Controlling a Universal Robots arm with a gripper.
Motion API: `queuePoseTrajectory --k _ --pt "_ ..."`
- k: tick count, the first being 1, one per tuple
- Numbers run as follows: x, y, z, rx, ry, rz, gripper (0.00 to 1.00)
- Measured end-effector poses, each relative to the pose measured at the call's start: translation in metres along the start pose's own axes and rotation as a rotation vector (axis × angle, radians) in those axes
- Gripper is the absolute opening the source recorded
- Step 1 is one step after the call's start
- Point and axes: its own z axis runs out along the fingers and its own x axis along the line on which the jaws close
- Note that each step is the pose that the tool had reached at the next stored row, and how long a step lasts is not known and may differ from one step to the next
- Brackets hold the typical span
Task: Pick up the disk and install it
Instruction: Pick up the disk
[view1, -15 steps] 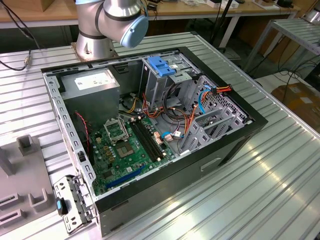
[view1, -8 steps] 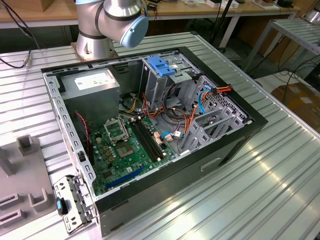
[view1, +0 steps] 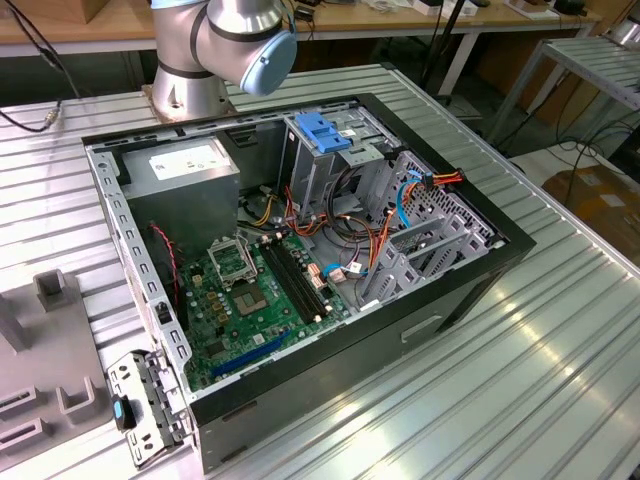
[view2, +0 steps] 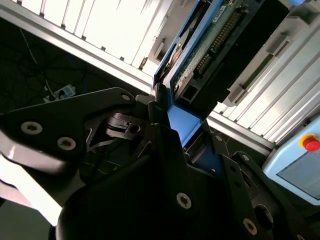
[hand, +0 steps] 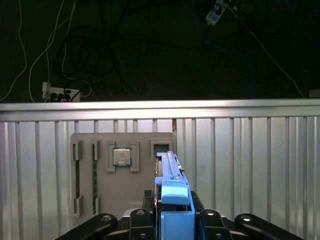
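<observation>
Ribbed metal tabletop (hand: 260, 165) lies beneath the arm; gripper (hand: 175, 216) is clamped on the disk (hand: 168, 167), held edge-on, grey fixture tray (hand: 125, 137) beyond.

Ribbed metal desk (view1: 560, 380): open PC case (view1: 440, 320) mid-desk, grey parts tray (view1: 50, 380) just beside it on the exterior view's left, arm base (view1: 185, 95) beyond it.
</observation>
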Motion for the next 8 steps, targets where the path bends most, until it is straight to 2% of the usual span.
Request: queuePoseTrajectory --k 8 --pt "-0.0002 -0.0001 -0.0163 -0.0001 -0.0008 0.000 0.37"
